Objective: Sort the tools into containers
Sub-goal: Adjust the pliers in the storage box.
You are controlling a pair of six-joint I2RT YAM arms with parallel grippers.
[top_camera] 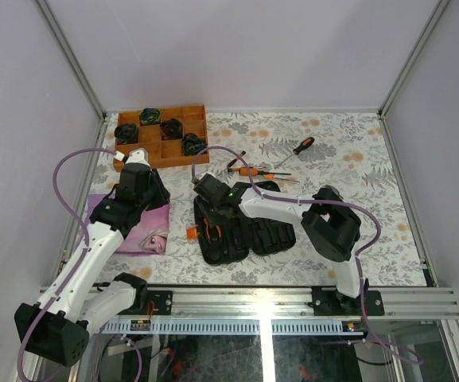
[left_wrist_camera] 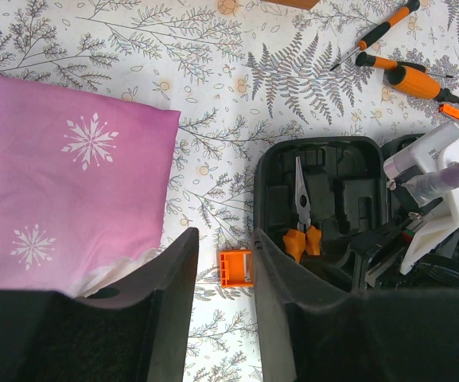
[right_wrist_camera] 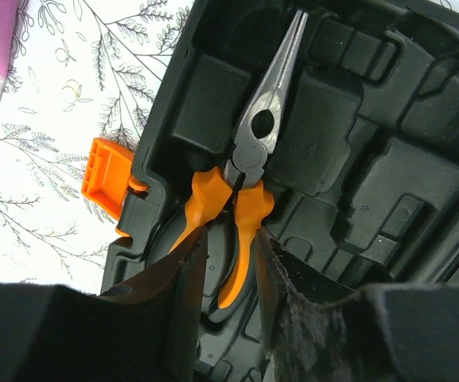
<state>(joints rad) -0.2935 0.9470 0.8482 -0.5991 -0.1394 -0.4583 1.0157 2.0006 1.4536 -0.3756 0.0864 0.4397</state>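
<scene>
Although the case (left_wrist_camera: pixel 348 183) lies open on the table (top_camera: pixel 356 159), only one tool sits in it, so the sorting looks barely begun.

Far left, a pink cloth (left_wrist_camera: pixel 70 167) lies at nine o'clock of the case, and a wooden tray (top_camera: pixel 191 119) sits at eleven o'clock of the table; neither holds any of the tools. The left gripper (left_wrist_camera: pixel 223 247) hangs over the edge of the cloth, its jaws part-way apart with nothing between them. The case's orange latch (left_wrist_camera: pixel 235 268) shows on the table below the gap.

In the case, the pliers (right_wrist_camera: pixel 257 135) lie seated in a moulded slot near its nine o'clock side, nose towards twelve; that step looks as good as done. The right gripper (right_wrist_camera: pixel 231 243) straddles their orange handles. I cannot tell whether its jaws pinch them or merely stand beside them. The other slots in view are bare.

To the right, at about one o'clock of the case, several screwdrivers (top_camera: pixel 301 147) lie loose on the table. They make up the bulk of what is left.
</scene>
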